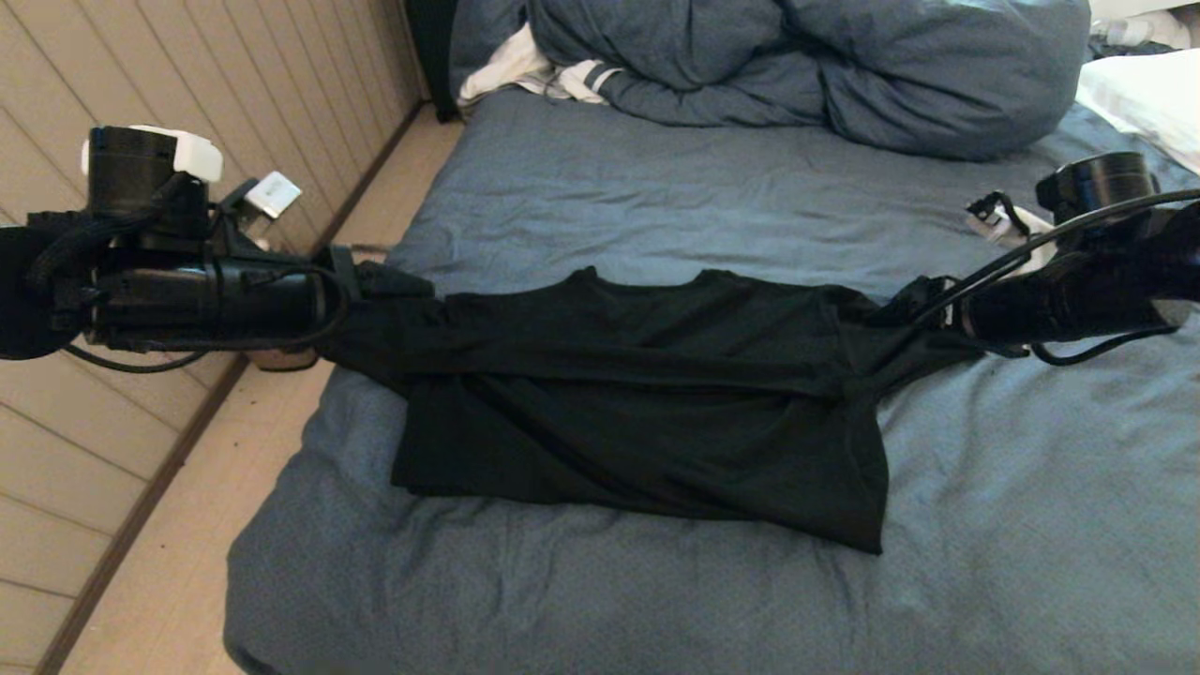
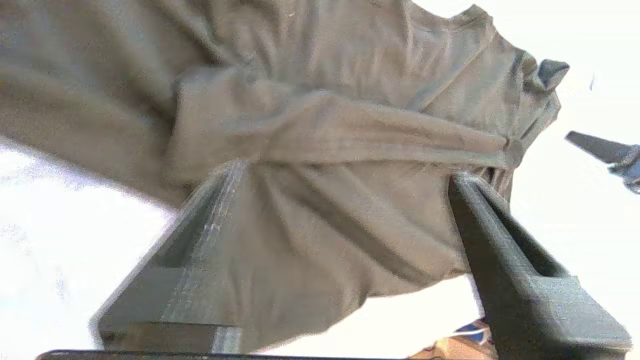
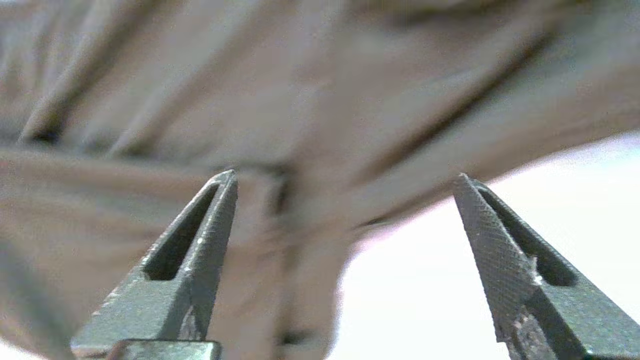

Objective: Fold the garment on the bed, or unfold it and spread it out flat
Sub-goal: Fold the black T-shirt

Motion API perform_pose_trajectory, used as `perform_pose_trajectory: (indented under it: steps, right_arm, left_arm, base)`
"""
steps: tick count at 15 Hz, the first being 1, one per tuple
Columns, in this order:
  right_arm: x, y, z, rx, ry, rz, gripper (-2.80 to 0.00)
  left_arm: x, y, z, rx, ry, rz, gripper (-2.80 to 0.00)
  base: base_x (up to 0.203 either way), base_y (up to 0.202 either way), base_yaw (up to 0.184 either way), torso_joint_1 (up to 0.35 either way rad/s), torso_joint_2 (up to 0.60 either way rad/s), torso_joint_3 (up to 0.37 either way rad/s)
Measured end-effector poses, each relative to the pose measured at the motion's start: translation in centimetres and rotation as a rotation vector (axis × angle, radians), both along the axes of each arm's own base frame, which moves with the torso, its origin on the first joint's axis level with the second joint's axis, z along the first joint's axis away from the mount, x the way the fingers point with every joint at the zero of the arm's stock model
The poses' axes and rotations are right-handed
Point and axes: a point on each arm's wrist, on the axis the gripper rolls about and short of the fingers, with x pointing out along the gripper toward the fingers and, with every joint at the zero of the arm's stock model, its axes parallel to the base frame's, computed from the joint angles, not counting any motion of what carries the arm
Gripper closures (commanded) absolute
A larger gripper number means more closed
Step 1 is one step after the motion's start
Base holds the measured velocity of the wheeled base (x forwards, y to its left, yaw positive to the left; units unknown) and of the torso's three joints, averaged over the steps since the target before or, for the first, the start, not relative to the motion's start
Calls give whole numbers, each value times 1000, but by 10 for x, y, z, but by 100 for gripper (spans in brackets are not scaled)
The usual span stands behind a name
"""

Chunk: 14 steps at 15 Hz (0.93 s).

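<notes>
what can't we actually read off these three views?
- Print side of the garment: only plain black shows in the head view; whether a print lies underneath is hidden.
- Left gripper and right gripper fingertips: lost in the head view against the black cloth.
- Fabric detail in the right wrist view: blurred.
- Sheet of the bed in both wrist views: blown out white.
- Duvet: cut off by the head view's top edge.

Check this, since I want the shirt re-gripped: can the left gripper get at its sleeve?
Probably yes. The left gripper stands open right at the garment, with sleeve cloth lying between its fingers and nothing blocking it.
</notes>
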Motion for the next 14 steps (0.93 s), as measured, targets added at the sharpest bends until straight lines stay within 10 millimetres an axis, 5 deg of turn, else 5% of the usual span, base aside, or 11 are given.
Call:
perform_pose_trajectory:
  steps: [12,13,14]
  right_arm:
    - [37,-96,6,-156,-62,-142,0]
    - [41,-99,10,-170,-66,-138,-17]
    - [45,-101,12,-190,-63,-127,-280]
  left_arm:
    - [-32,19,12,12,54,52,0]
    - [-32,19,12,12,58,53,0]
    - [-33,19,11,13,61,53,0]
  base:
    - [0,0,0,0,0,0]
    - [0,0,0,0,0,0]
    - [0,0,0,0,0,0]
